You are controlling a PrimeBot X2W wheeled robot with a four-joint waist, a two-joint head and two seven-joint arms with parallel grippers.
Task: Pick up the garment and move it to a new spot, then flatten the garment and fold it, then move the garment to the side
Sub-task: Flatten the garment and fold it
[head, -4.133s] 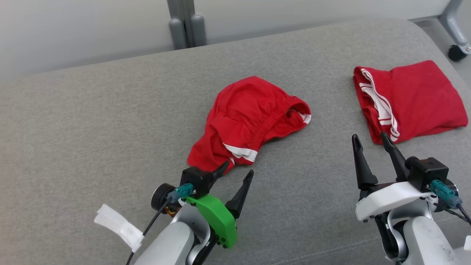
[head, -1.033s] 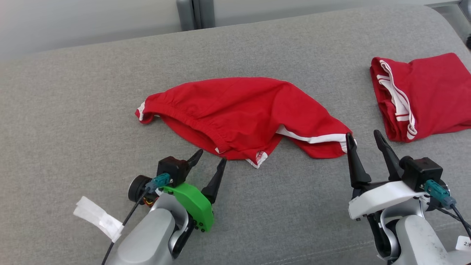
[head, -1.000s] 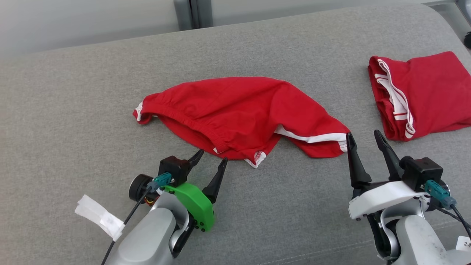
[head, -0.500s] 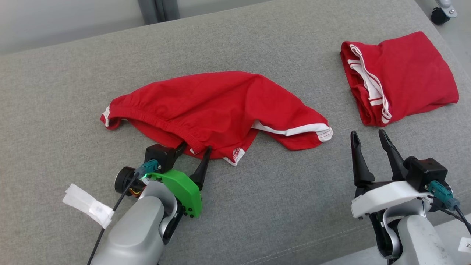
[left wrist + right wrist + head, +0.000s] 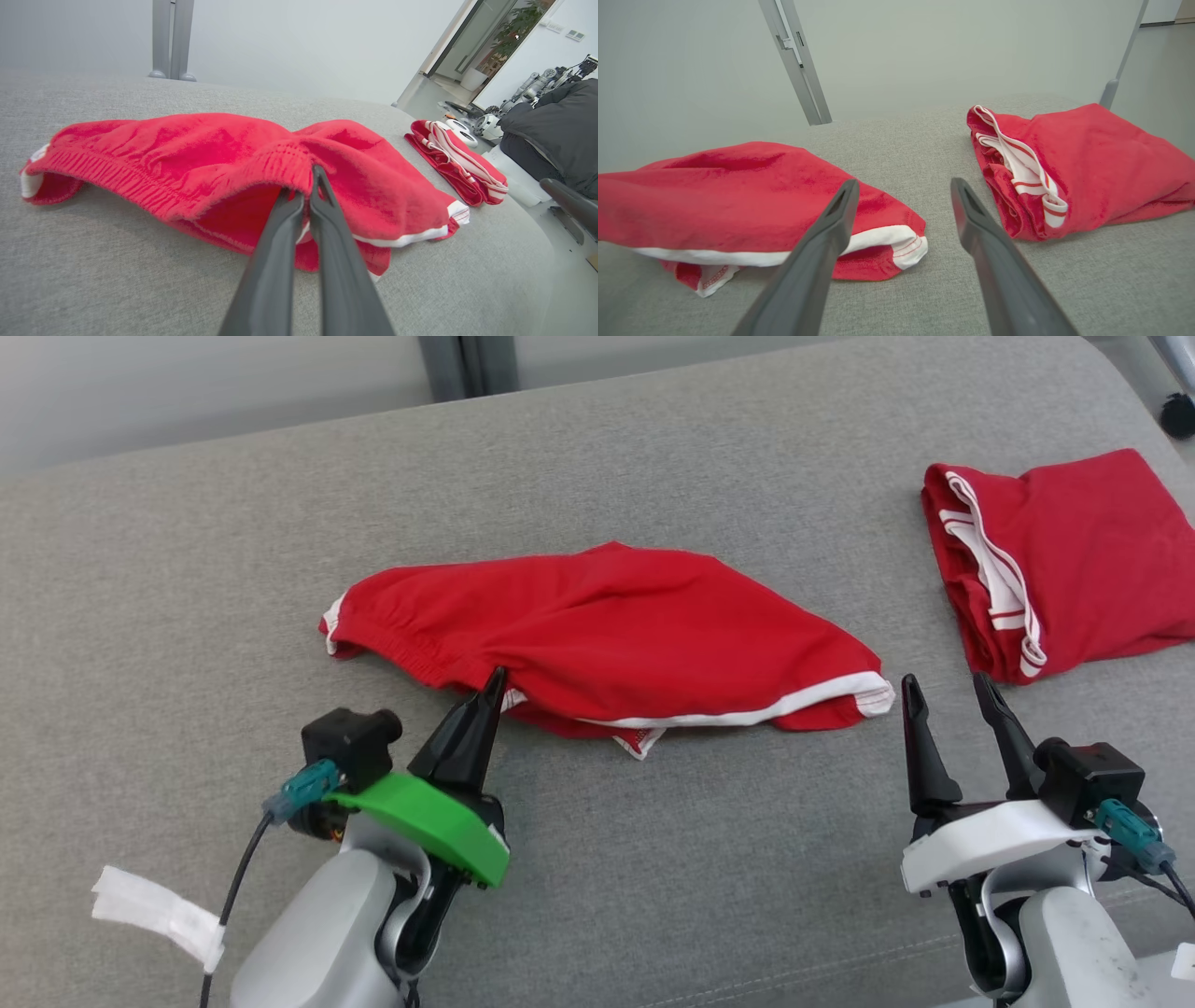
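Garment (image 5: 616, 625) on grey surface (image 5: 653, 859), left hand (image 5: 495, 677) clenched on its waistband (image 5: 140, 186).
Right hand (image 5: 945, 681) released, fingers spread, just beside the garment.

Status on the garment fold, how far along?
Not started: the garment lies stretched out on the grey cushion, but it is rumpled. In hand: the left gripper has its jaws shut on the waistband. The right gripper is open beside the white-trimmed hem, not touching. Left: flatten, fold, move aside. A second folded garment lies at the right.
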